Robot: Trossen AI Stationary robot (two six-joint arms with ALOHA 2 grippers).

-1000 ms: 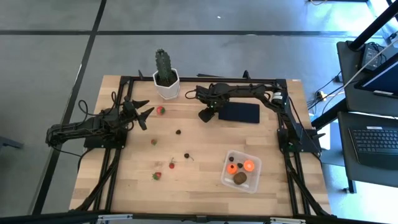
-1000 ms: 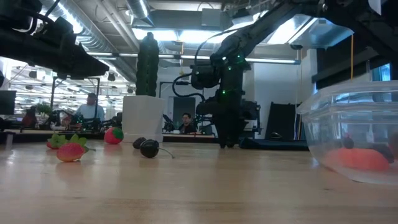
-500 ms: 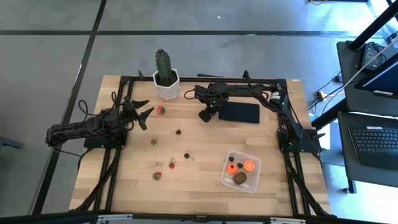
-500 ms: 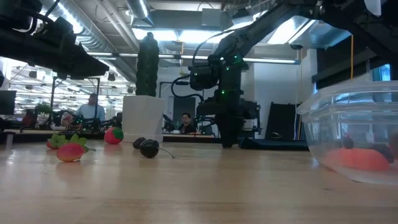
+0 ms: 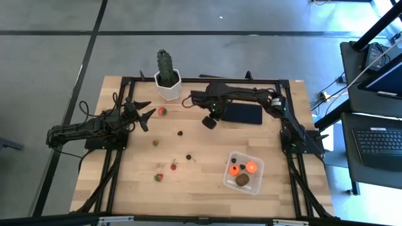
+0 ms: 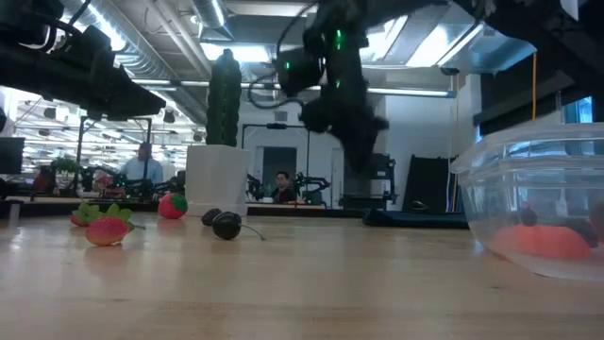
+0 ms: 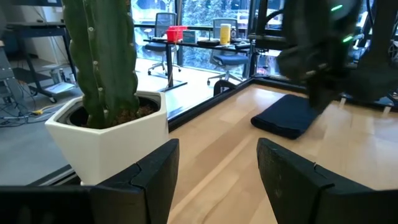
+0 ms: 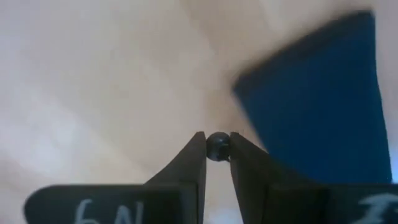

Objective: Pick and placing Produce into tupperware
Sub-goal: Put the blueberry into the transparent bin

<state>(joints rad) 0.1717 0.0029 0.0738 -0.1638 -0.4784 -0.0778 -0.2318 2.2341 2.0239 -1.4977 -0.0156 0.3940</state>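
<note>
Fingertips of the right gripper (image 8: pixel 217 149) pinch a small dark berry (image 8: pixel 217 145), round, with no long axis to speak of. In the high view this gripper (image 5: pixel 210 121) hangs above the wood just beside the near-left corner of a flat black rectangle (image 5: pixel 242 113); in the low view it is lifted clear of the tabletop. White marks on the gripper body in the right wrist view are partly cut off and cannot be read.

Farther out, the left gripper (image 5: pixel 143 113) waits at the table's left side with its fingers (image 7: pixel 155 177) parted around nothing, near a red strawberry (image 5: pixel 162 112) and the cactus in its white pot (image 5: pixel 168 85).

Loose produce lies across the middle: a dark berry (image 5: pixel 179 133), another with a thin stem (image 5: pixel 188 157), and three small strawberries (image 5: pixel 158 177) near the front-left, leaf ends too small to tell their heading. The tupperware (image 5: pixel 229 179) sits at the front-right, holding two orange balls (image 5: pixel 252 167), a brown oval (image 5: pixel 242 180) lying roughly crosswise, and dark berries.

The table (image 5: pixel 207 201) is pale wood with a black frame, on a grey floor. Beyond it the low view shows an open workroom with ceiling lights and seated people (image 6: pixel 143 166).
</note>
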